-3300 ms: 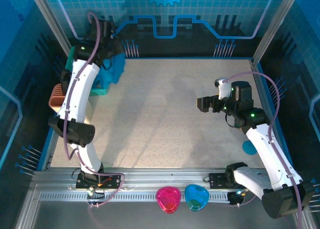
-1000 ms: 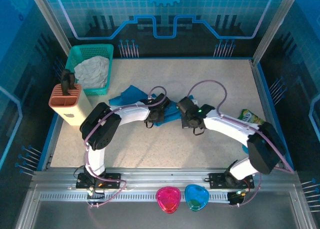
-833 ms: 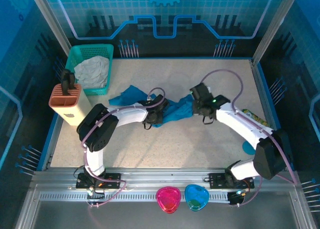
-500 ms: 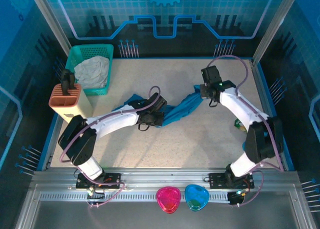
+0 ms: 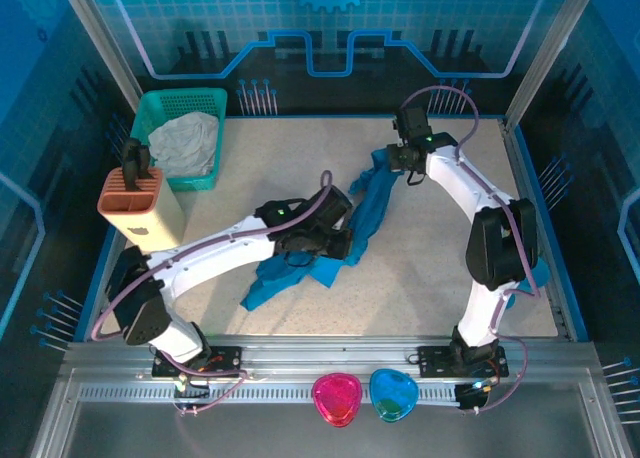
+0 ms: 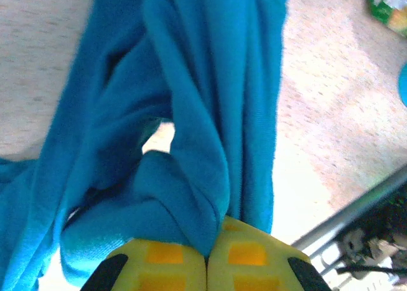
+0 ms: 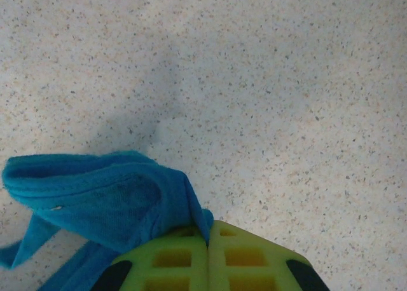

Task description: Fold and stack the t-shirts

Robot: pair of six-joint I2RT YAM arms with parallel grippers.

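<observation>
Where the table (image 5: pixel 440 268) has its left edge, an orange holder (image 5: pixel 135 206) stands upright. Just behind it sits a green basket (image 5: pixel 180 95) with a grey cloth (image 5: pixel 188 143) inside. Near the middle of the table, the left tool (image 5: pixel 343 242) is pinched tight on the blue t-shirt (image 5: pixel 371 204). In the left wrist view its yellow fingers (image 6: pixel 165 265) press together with a thick fold of the shirt caught between them. From there one end of the shirt lies bunched on the table, trailing toward the near left. The rest stretches like a twisted rope up to the right tool (image 5: pixel 392 162), near the back of the table. That tool is closed on the shirt too, with the shirt's edge squeezed between its fingers (image 7: pixel 172 259). A pink heart (image 5: pixel 337 398) and a blue heart (image 5: pixel 393 395) lie side by side on the metal rail (image 5: pixel 120 390) in front.
</observation>
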